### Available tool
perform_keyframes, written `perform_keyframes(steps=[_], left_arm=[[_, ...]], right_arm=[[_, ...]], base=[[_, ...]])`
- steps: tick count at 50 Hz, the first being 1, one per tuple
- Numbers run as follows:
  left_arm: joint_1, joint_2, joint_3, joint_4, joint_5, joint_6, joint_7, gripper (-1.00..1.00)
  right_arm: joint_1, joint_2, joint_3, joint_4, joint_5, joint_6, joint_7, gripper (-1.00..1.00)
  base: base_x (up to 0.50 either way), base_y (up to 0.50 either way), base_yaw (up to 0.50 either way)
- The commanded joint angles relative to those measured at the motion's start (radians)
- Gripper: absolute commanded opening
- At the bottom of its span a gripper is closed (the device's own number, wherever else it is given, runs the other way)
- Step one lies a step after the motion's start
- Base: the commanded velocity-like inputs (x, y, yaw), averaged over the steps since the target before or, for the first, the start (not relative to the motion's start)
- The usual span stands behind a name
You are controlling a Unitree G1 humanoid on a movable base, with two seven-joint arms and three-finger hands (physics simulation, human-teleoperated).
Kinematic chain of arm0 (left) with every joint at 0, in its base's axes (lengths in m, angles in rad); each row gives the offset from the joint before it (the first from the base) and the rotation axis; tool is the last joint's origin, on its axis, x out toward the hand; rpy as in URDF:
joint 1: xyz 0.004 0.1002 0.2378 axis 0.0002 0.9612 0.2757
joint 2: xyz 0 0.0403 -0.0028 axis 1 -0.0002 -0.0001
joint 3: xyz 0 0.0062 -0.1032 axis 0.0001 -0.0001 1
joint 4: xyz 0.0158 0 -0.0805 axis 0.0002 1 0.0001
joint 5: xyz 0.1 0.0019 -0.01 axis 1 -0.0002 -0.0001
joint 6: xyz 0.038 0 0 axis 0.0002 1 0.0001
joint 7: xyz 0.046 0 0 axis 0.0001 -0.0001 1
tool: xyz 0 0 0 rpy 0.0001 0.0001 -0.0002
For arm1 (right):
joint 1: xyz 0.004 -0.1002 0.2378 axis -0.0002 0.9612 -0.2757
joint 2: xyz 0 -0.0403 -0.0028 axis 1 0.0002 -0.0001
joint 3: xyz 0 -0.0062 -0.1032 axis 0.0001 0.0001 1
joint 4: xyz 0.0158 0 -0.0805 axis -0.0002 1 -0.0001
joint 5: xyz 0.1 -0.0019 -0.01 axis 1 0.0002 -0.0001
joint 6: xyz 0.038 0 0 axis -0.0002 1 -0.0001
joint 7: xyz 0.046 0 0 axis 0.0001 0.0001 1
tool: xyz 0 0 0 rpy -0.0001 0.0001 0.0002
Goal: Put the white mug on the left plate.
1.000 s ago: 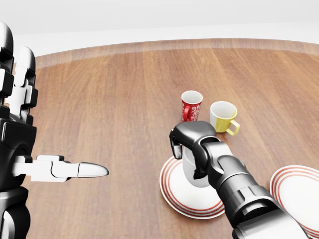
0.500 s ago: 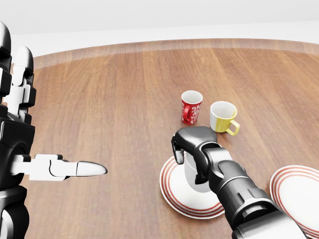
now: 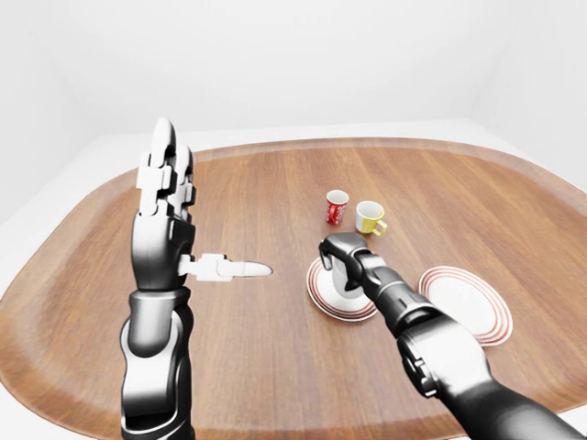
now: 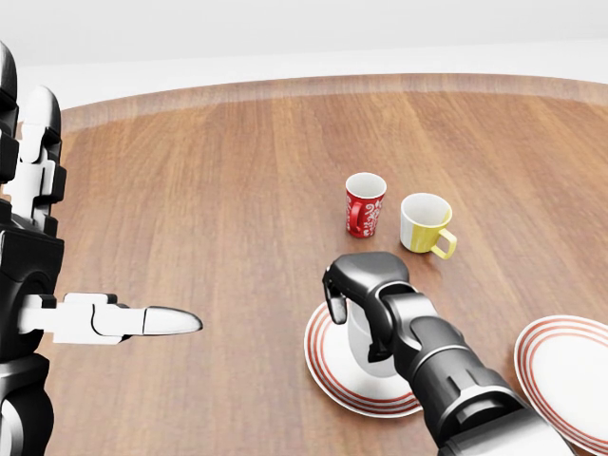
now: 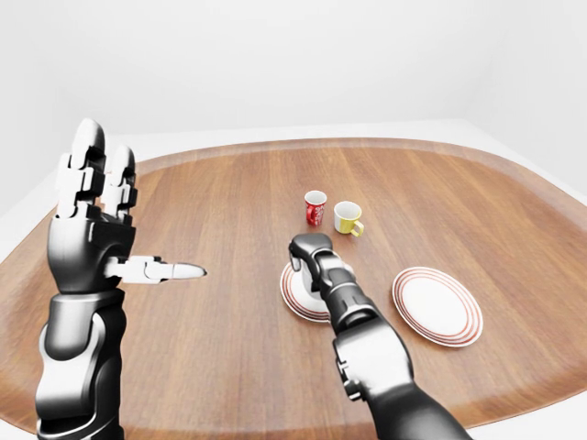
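Observation:
The white mug (image 4: 365,365) stands upright over the middle of the left plate (image 4: 323,375), a white plate with red rings, and seems to rest on it. My right hand (image 4: 353,321) comes in from the lower right and is shut on the mug, with fingers (image 4: 380,332) wrapped over its side and hiding most of it. At the left edge my left hand (image 4: 57,285) is raised and open, fingers up and thumb (image 4: 152,321) pointing right. It holds nothing and is far from the plate.
A red patterned mug (image 4: 365,203) and a yellow mug (image 4: 425,223) stand just above the left plate. A second red-ringed plate (image 4: 570,366) lies at the lower right. The oval wooden table (image 3: 275,192) extends widely around them.
My right hand has come down a little with the white mug, bringing its base onto the left plate. The left hand has barely drifted.

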Motion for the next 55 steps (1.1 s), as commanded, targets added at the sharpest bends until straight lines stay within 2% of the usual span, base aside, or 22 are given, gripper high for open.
perform_keyframes(steps=[1, 55], left_arm=[[0.002, 0.0, 0.0, -0.001, 0.0, 0.0, 0.0, 1.0], [-0.001, 0.0, 0.001, -0.004, 0.0, 0.0, 0.0, 1.0]], right_arm=[[0.002, 0.001, -0.001, 0.003, -0.017, 0.0, -0.019, -1.0], [0.02, -0.01, -0.004, 0.014, -0.028, 0.0, -0.034, -1.0]], base=[[0.0, 0.0, 0.0], [0.0, 0.0, 0.0]])
